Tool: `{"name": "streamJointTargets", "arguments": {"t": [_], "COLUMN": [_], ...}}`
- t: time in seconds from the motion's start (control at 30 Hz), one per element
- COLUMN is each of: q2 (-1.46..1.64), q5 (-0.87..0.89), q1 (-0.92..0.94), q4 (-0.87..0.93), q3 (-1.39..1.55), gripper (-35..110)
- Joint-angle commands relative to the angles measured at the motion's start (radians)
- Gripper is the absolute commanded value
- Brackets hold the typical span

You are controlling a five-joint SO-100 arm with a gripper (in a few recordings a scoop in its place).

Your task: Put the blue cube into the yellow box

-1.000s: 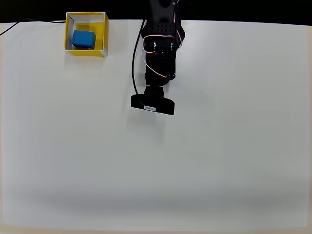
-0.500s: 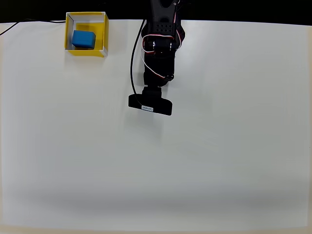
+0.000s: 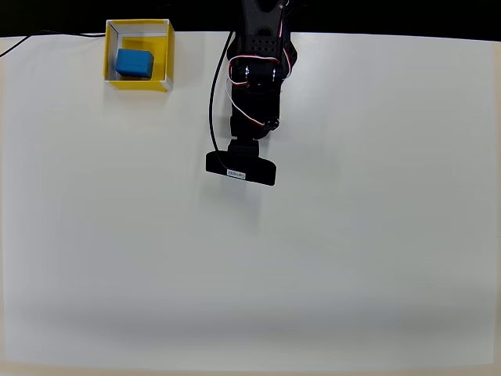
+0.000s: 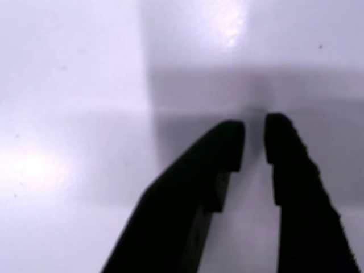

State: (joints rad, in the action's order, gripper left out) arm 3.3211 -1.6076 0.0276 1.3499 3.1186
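At the far left of the tabletop's back edge you have the yellow box, and the blue cube lies inside it on the yellow floor, toward the box's left wall. A thin dark cable runs off the back left corner beside the box. Moving right, your black arm reaches in from the middle of the back edge, well apart from the box, with red and white wires looped along it. In the wrist view your fingers sit nearly closed, a narrow gap between the tips, with nothing held, over bare white surface.
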Motion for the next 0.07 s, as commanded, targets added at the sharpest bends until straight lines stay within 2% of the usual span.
{"name": "streamJointTargets", "arguments": {"t": [0.0, 0.03], "q2": [0.02, 0.02], "q5": [-0.011, -0.011], "q1": [0.011, 0.011], "q4": [0.008, 0.008], "q3": [0.026, 0.026], "gripper": [0, 0]}}
